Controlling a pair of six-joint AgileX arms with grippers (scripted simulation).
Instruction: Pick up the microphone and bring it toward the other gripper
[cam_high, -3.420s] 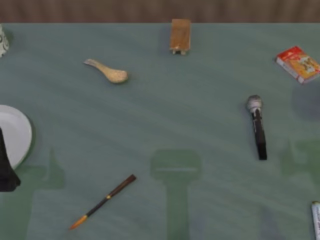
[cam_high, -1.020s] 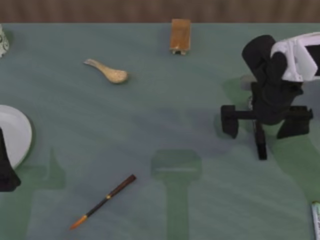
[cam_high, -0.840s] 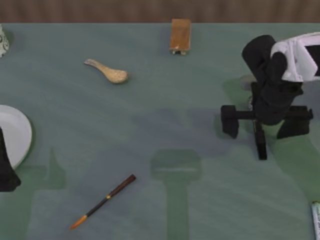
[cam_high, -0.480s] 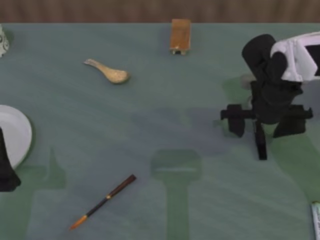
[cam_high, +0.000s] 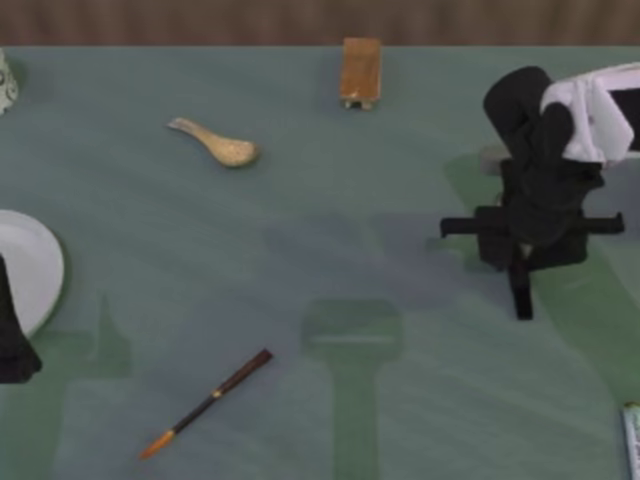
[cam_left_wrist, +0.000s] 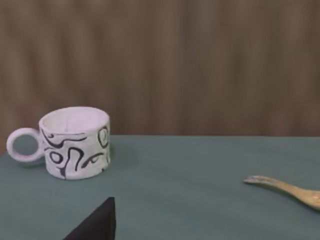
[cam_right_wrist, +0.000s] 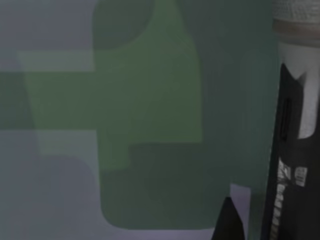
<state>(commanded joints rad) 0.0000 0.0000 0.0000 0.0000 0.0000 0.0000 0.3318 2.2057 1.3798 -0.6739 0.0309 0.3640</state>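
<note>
While the left gripper (cam_high: 15, 345) sits parked beside the white plate (cam_high: 35, 265), the right gripper (cam_high: 522, 250) points straight down over the microphone (cam_high: 520, 295), fingers pinched in against its black handle. Microphone lies flat on the table (cam_high: 330, 230), well apart from the plate; the arm hides its head.

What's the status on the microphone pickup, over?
Right gripper shut on microphone, on the table. Left gripper parked beside plate. Path clear.
</note>
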